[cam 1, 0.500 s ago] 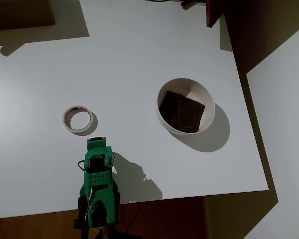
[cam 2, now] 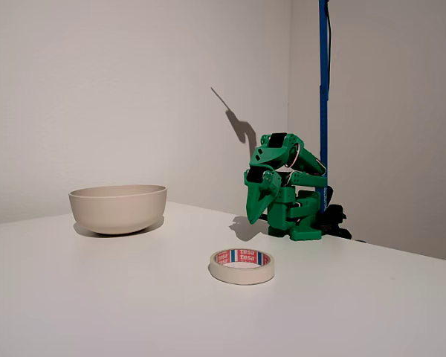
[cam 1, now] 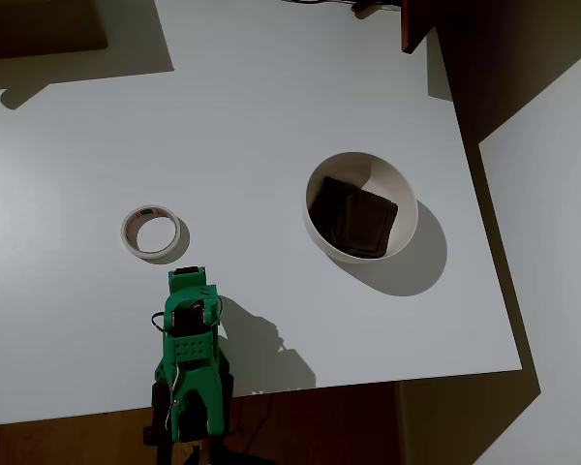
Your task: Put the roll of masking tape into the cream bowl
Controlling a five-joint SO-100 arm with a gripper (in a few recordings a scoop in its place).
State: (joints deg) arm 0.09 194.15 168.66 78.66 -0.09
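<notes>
The roll of masking tape [cam 1: 129, 233] lies flat on the white table, left of centre in the overhead view; in the fixed view the tape [cam 2: 241, 276] shows red-blue print on its inner core. The cream bowl [cam 1: 393, 186] stands to the right with a dark squarish patch inside; in the fixed view the bowl [cam 2: 119, 209] is at the left. My green arm sits folded at the table's near edge. Its gripper [cam 1: 186, 279] points down just below the tape, a short gap away, and looks shut with nothing in it [cam 2: 256, 219].
The white table [cam 1: 271, 107] ends at its right edge just past the bowl and at its bottom edge by the arm's base. A blue pole [cam 2: 323, 97] rises behind the arm. A dark reddish object [cam 1: 416, 24] sits at the top right corner.
</notes>
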